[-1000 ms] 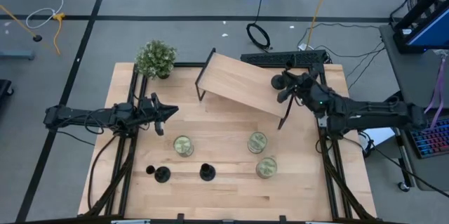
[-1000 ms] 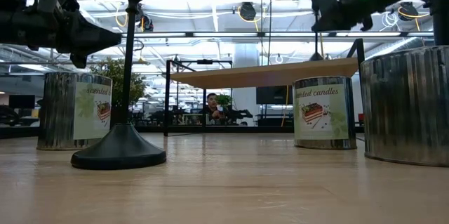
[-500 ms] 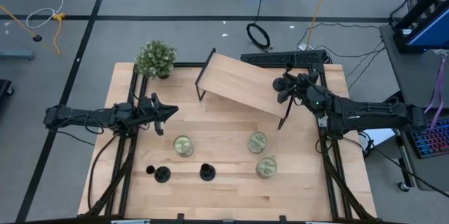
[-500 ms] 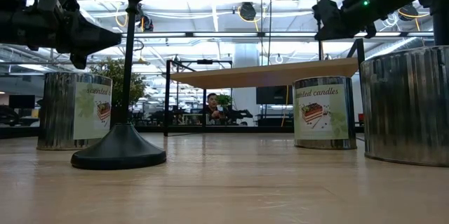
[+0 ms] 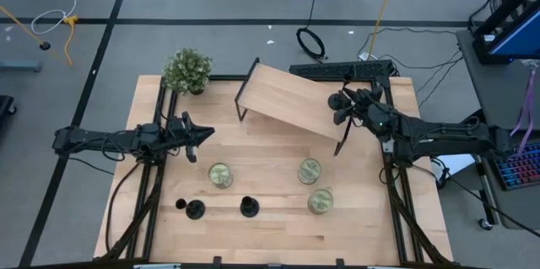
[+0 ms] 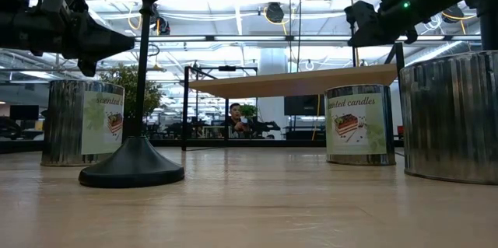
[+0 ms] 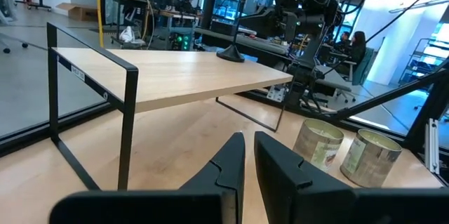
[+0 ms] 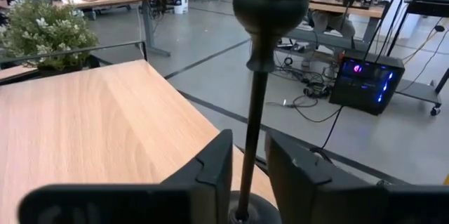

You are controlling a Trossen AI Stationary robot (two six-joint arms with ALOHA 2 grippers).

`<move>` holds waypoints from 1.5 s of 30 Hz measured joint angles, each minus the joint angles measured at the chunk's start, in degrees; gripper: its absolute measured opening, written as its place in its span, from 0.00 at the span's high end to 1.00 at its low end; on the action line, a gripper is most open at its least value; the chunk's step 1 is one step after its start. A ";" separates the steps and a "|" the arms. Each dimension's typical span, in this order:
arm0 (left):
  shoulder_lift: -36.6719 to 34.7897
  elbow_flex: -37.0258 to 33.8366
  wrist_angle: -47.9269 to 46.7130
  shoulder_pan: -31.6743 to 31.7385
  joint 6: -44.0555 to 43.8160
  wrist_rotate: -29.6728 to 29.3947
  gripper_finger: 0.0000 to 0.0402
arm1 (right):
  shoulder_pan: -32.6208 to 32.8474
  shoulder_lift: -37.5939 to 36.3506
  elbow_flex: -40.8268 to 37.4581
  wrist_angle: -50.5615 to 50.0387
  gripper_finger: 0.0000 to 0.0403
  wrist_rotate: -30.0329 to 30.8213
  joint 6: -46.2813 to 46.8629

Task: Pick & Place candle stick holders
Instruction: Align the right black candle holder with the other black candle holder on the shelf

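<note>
Right pincer [image 8: 242,164] fingers slightly apart around the thin stem of a candle stick holder [image 8: 263,13] standing on the raised wooden shelf [image 5: 291,100]'s right end; likely rigid, top-heavy, tippy, best held low on stem.

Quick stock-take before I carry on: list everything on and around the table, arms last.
Holders: three, black; two at the table's near edge, one on the shelf's right end.
Candle jars: three, greenish; mid-table and right.
Shelf: one, light wood, black legs; table's back.
Plant: one, green; back left corner.
People: several, far room.
Left gripper: nearly shut, empty, hovering left.
Right gripper: fingers either side of the shelf holder's stem.
</note>
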 joint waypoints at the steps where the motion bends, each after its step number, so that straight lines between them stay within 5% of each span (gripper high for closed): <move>1: 0.02 0.01 0.00 0.00 0.01 0.14 0.91 | 0.00 -0.02 0.00 0.00 0.77 0.02 0.00; 8: 0.01 -0.01 3.46 -0.02 0.36 10.49 0.91 | 0.02 -0.51 0.00 0.17 0.64 0.00 -3.18; 14: 0.00 -0.01 8.59 -0.71 2.52 13.05 0.90 | 0.81 -2.22 0.00 -0.95 0.57 0.17 -5.38; 28: 2.04 0.80 13.89 -5.26 2.80 12.90 0.59 | 8.66 -11.49 0.00 -7.87 0.54 0.28 -1.03; 45: 33.56 15.17 16.63 -10.76 5.08 10.37 0.58 | 18.09 -18.71 0.00 -16.09 0.54 -6.16 6.50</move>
